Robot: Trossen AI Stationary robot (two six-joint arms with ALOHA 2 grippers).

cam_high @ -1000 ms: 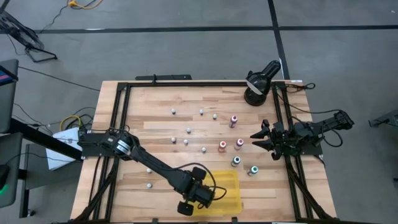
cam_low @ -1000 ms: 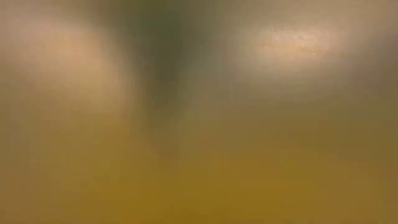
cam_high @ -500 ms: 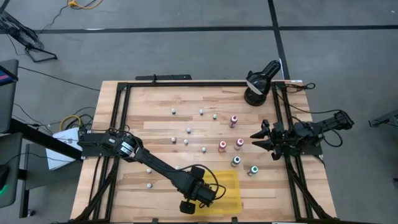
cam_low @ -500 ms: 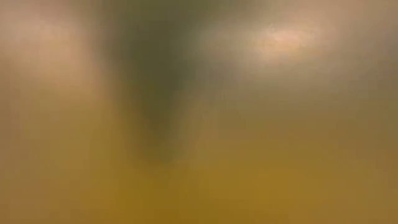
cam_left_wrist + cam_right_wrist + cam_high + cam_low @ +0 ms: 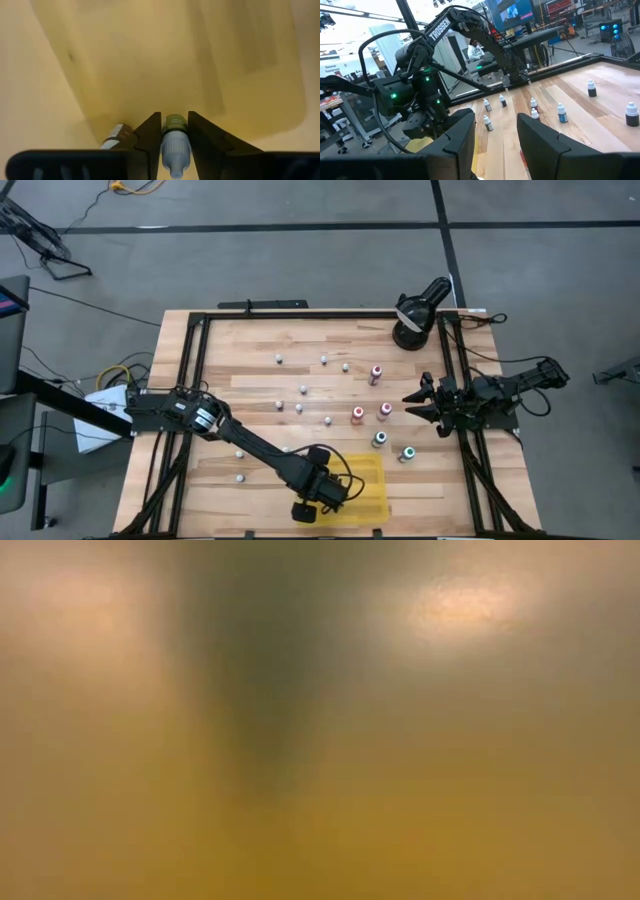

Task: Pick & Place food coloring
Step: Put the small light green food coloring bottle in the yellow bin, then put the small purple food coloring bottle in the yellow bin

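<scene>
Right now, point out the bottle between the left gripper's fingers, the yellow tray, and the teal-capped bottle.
Bottle between the fingers (image 5: pixel 175 145): left wrist view, white cap.
Yellow tray (image 5: pixel 372 480): high view, bare right part.
Teal-capped bottle (image 5: pixel 407 453): high view, cap top.

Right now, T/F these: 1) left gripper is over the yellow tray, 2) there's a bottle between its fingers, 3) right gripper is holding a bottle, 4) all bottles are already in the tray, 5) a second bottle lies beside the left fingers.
1) True: the left gripper is over the yellow tray.
2) True: a white-capped bottle sits between its fingers.
3) False: the right gripper waits at the table's right side with nothing between its fingers.
4) False: many bottles, such as the teal-capped one, stand on the wood.
5) True: another bottle lies there.
</scene>
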